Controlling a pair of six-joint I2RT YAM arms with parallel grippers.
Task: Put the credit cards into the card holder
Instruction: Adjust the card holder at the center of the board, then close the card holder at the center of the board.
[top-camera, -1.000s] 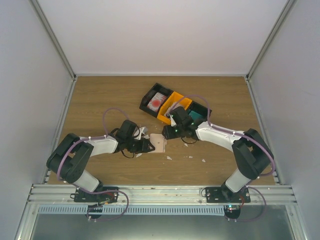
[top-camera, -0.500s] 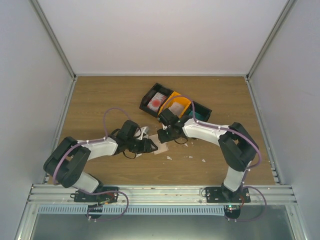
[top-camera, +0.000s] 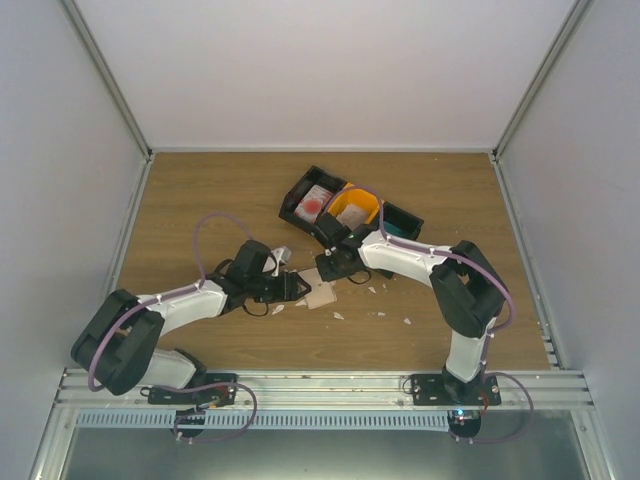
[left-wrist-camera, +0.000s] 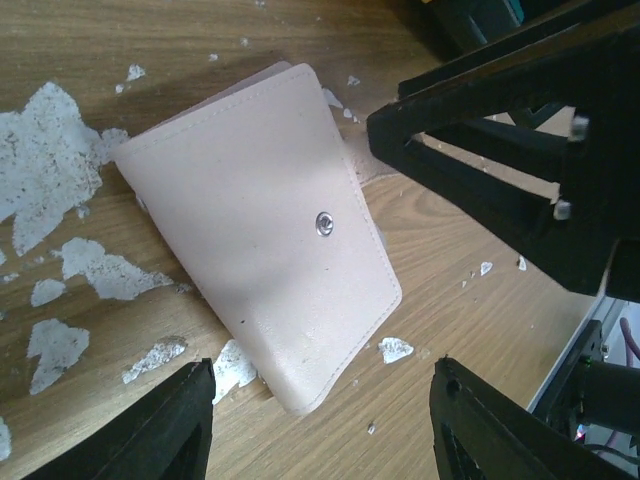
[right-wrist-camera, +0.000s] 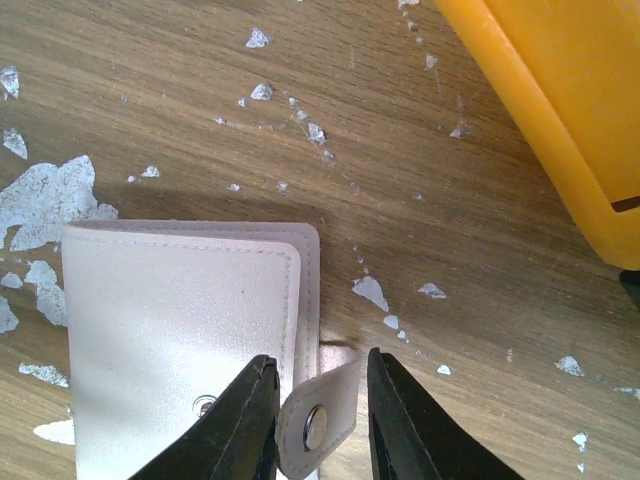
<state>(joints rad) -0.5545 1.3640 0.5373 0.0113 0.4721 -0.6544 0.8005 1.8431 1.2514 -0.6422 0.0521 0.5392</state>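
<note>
White scraps (left-wrist-camera: 48, 175) litter the wooden desk (top-camera: 200, 200) around the card holder (left-wrist-camera: 262, 240), which lies closed and flat at mid-desk between the two arms, its snap stud facing up. Both arms crowd in on it. The right gripper (right-wrist-camera: 318, 425) comes at it from the far side, and its black frame fills the space just beyond the holder in the left wrist view. The left gripper (left-wrist-camera: 322, 390) faces it from the near-left. The left fingers (left-wrist-camera: 185, 425) stand wide open on either side of the holder's near corner and do not touch it. The right fingers (right-wrist-camera: 240, 420) are drawn in on the snap tab (right-wrist-camera: 318, 418), which sticks out from the holder's edge and is raised off the wood. They stand on both of its sides but do not pinch it.

Just behind the right gripper is a row of three bins set at a slant. The black bin (top-camera: 296, 192) at the left end holds a white card with a red round mark (top-camera: 316, 204). The orange bin (right-wrist-camera: 560, 110) in the middle holds a pale card (top-camera: 347, 214), partly covered by the right arm. The other black bin (top-camera: 404, 214) is at the right end, and its contents are mostly hidden behind the arm.
</note>
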